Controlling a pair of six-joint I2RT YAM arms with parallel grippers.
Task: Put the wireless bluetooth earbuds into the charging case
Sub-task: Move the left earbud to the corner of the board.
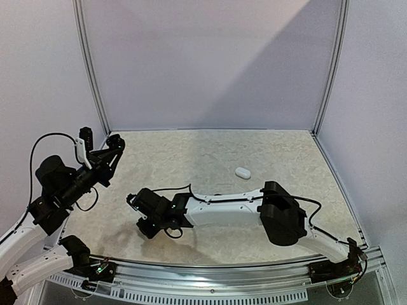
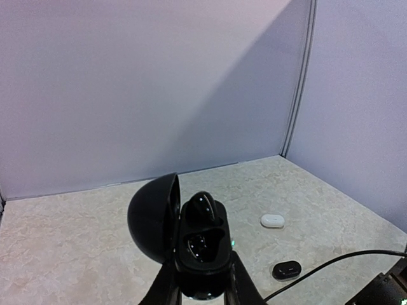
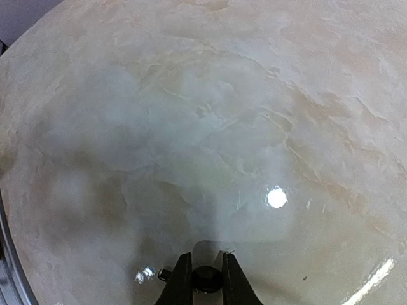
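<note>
Earbud (image 3: 206, 279) sits pinched in the right claw (image 3: 205, 262).

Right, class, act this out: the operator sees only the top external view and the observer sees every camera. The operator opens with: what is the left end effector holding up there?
Observer: The left end effector grips a black charging case with its lid swung open.
Operator: Is anything inside it?
Observer: One glossy black earbud sits in the case.
Operator: And the right end effector, low over the table?
Observer: The right end effector is pinching a second black earbud right at the table surface.
</note>
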